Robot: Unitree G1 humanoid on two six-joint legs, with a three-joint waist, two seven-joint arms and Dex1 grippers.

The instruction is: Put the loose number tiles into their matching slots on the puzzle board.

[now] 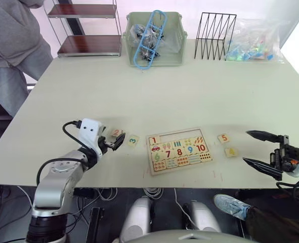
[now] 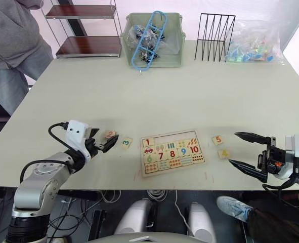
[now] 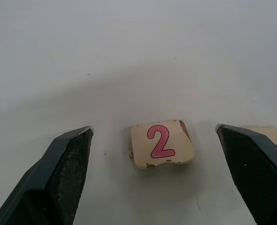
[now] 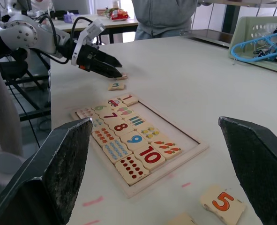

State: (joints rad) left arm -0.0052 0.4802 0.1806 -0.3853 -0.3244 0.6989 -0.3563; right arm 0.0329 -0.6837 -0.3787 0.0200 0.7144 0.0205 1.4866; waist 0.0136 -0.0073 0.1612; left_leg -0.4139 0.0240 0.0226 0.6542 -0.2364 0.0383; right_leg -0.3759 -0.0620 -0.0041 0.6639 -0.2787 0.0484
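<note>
- Centrally placed near the front edge of a pale table (image 1: 139,96): a wooden puzzle board (image 1: 179,150), with the 1 tile (image 1: 154,140) already seated in its top-left slot and the rest of that top row bare.
- Filled below with number tiles 6 to 10 and picture tiles.
- At 9 o'clock from the board, lying flat on the table: the loose 3 tile (image 1: 133,140), and just beyond it the 2 tile (image 3: 161,143), pink digit facing up, edges chipped.
- Poised over the 2 tile: the left gripper (image 1: 115,142), released, its two black fingers (image 3: 65,164) spread wide on either side of the tile and touching nothing.
- At 3 o'clock from the board: the 5 tile (image 1: 223,137), and close by it, toward the table's front edge, the 4 tile (image 1: 231,151), both flat on the table.
- Further out at 3 o'clock, past those two tiles: the right gripper (image 1: 258,148), also released, fingers splayed well apart and empty, hovering near the table's right front edge.
- At 12 o'clock, along the far edge: a green basket (image 1: 174,30) with a blue plastic piece (image 1: 150,38) sticking out, a black wire rack (image 1: 215,35), and a clear bag of coloured items (image 1: 253,43).
- At 10 o'clock, beside the table's far left corner: a person in grey clothing (image 1: 12,45), standing to the left of a metal shelf unit (image 1: 86,28).
</note>
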